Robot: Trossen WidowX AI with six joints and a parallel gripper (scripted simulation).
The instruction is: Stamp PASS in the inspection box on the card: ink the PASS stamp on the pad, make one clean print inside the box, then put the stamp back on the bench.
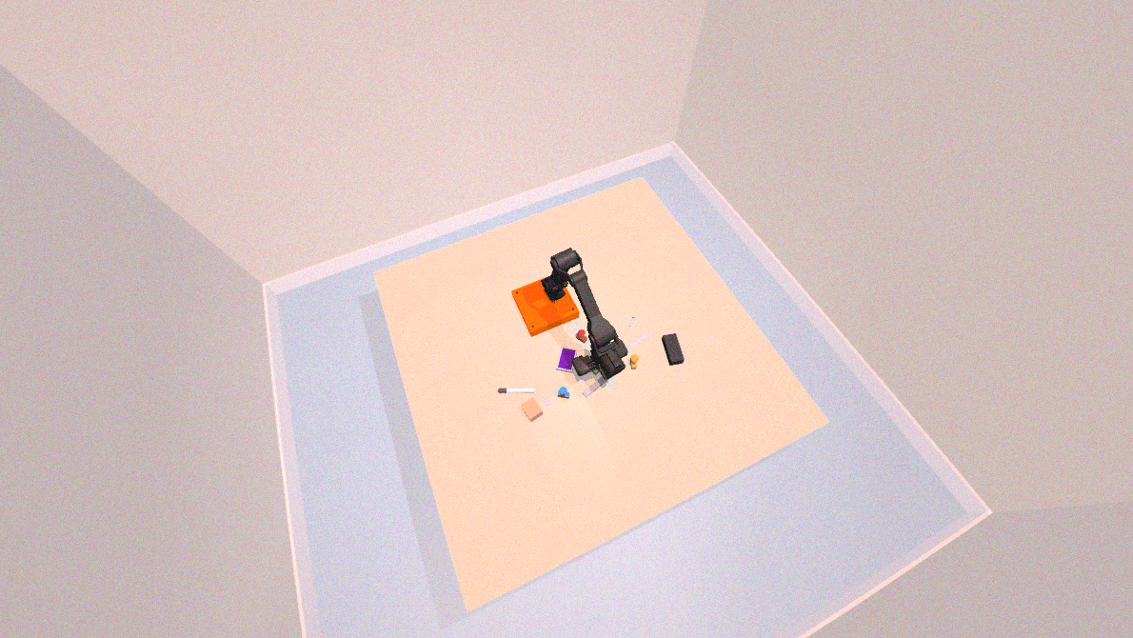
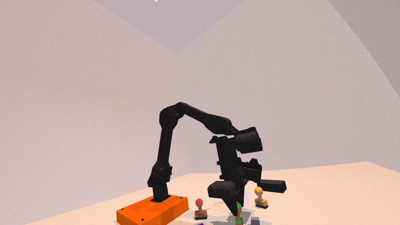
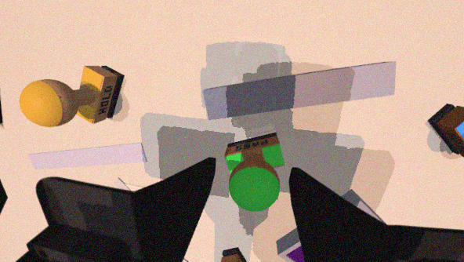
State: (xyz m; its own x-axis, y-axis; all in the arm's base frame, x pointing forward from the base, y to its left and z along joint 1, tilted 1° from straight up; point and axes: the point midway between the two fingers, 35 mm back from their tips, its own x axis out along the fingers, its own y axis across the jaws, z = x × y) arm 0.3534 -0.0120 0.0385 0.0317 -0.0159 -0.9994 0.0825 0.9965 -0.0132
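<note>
The PASS stamp point(image 2: 238, 218) point(image 3: 254, 188), with a green knob and a wooden block marked PASS, stands on the bench. My gripper point(image 2: 239, 209) point(image 3: 252, 169) is open, pointing down at the stamp, one finger on each side of it with gaps on both sides in the wrist view. The near finger partly covers the stamp in the exterior view. The purple ink pad point(image 1: 567, 358) point(image 3: 296, 255) lies beside the gripper, partly behind the right finger in the wrist view. The card with thin printed lines shows behind the gripper in the exterior view; the left finger hides most of it in the wrist view.
The yellow HOLD stamp point(image 1: 634, 361) point(image 2: 261, 201) point(image 3: 92, 94), red FAIL stamp point(image 1: 581, 335) point(image 2: 200, 214) and blue stamp point(image 1: 564, 391) point(image 3: 450, 126) stand around. A pale bar point(image 3: 372, 80) lies beyond the PASS stamp. A black block point(image 1: 672, 349) point(image 2: 272, 186), marker point(image 1: 520, 389) and tan block point(image 1: 531, 408) lie farther out.
</note>
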